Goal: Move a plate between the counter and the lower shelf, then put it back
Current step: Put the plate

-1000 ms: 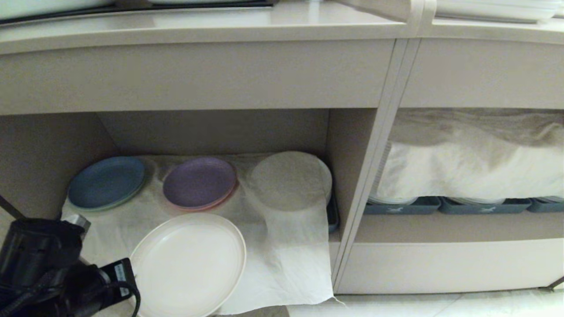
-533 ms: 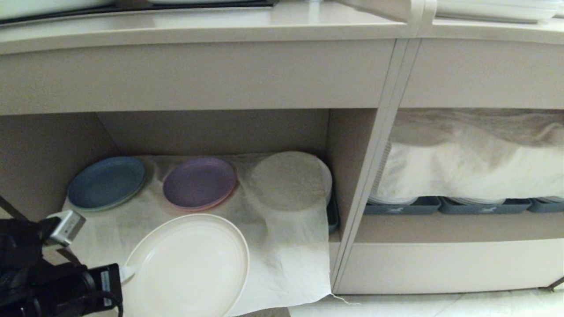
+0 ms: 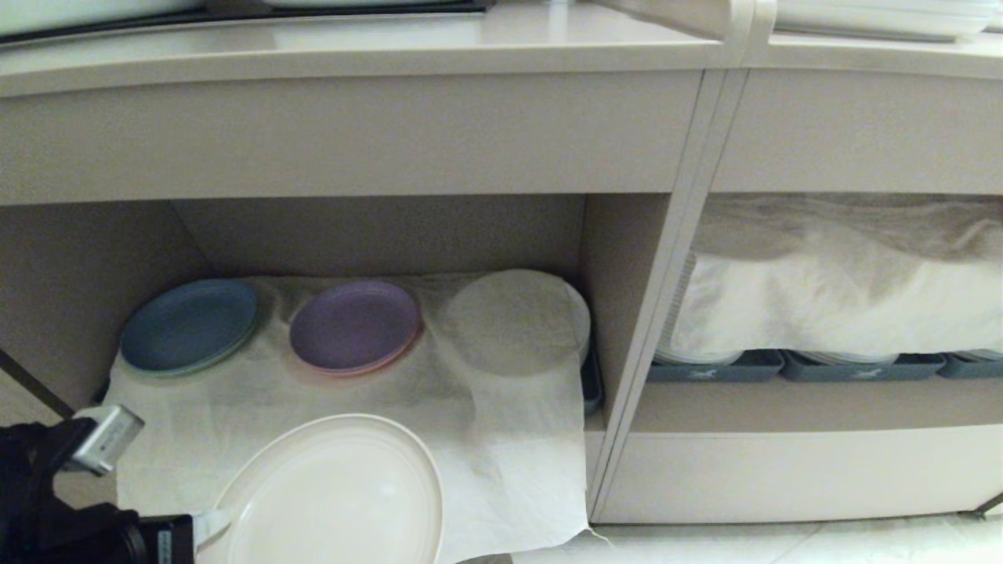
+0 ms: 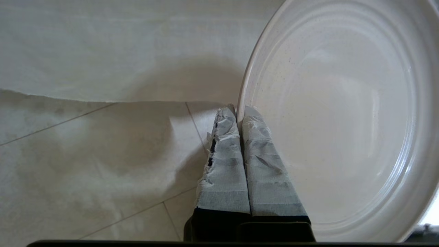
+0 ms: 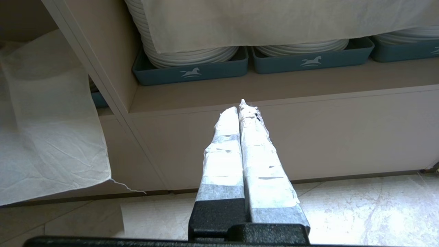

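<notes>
The cream plate [image 3: 329, 493] hangs at the front of the lower shelf [image 3: 376, 231], over the draped white cloth [image 3: 517, 439] and low in the head view. My left gripper [image 3: 200, 529] is shut on its rim at the plate's left side. In the left wrist view the taped fingers [image 4: 264, 164] pinch the rim of the plate [image 4: 343, 120], with floor tiles and the cloth's edge beyond. The counter [image 3: 353, 47] runs along the top. My right gripper [image 5: 240, 108] is shut on nothing, in front of the cabinet base.
A blue plate [image 3: 190, 325], a purple plate [image 3: 354, 325] and a cloth-covered stack [image 3: 513, 321] sit at the back of the shelf. A divider post [image 3: 666, 274] separates the right bay, where blue-grey trays [image 5: 192, 70] hold white plates under another cloth.
The plate has come down and toward the camera, out from the shelf's front. My left arm has drawn back to the lower left with it, still gripping the rim.
</notes>
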Robot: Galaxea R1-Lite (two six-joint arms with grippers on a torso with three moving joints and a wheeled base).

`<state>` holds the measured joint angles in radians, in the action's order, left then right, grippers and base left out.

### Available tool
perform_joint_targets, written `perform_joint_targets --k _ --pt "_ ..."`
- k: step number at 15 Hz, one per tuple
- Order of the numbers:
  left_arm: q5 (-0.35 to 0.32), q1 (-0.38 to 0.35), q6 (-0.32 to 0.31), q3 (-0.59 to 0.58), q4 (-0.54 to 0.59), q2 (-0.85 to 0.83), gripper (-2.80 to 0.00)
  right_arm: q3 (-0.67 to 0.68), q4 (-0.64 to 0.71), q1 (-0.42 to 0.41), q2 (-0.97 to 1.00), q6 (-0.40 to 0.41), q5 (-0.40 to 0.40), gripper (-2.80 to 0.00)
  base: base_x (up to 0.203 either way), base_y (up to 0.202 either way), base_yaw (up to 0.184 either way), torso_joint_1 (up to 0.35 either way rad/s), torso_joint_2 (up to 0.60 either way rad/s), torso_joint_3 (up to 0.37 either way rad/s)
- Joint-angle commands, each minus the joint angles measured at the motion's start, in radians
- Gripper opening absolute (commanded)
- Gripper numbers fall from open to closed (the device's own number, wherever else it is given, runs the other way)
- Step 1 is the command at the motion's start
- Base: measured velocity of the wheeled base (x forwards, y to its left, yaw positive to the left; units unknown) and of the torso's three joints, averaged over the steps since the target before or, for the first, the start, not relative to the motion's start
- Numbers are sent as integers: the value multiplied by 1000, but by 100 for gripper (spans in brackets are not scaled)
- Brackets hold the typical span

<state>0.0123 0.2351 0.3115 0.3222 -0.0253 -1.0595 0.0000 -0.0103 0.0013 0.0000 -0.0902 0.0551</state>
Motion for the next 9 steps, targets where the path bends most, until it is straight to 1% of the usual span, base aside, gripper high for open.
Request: perform_joint_targets --k 1,2,3,4,6,9 --pt "0 -6 -7 -13 17 27 -280 0 0 0 0 0 0 -280 0 0 0 0 0 0" --pt "0 -24 -30 -16 30 34 -280 0 0 0 0 0 0 -280 0 0 0 0 0 0" --pt "-1 -44 -70 -19 47 43 -280 0 0 0 0 0 0 -280 0 0 0 0 0 0" --pt "-11 -49 -89 -26 55 54 -280 0 0 0 0 0 0 -280 0 0 0 0 0 0" --pt "-26 -51 -91 -35 58 69 -280 0 0 0 0 0 0 -280 0 0 0 0 0 0" --pt "-28 -49 -87 -50 76 112 -280 0 0 0 0 0 0 -280 0 0 0 0 0 0"
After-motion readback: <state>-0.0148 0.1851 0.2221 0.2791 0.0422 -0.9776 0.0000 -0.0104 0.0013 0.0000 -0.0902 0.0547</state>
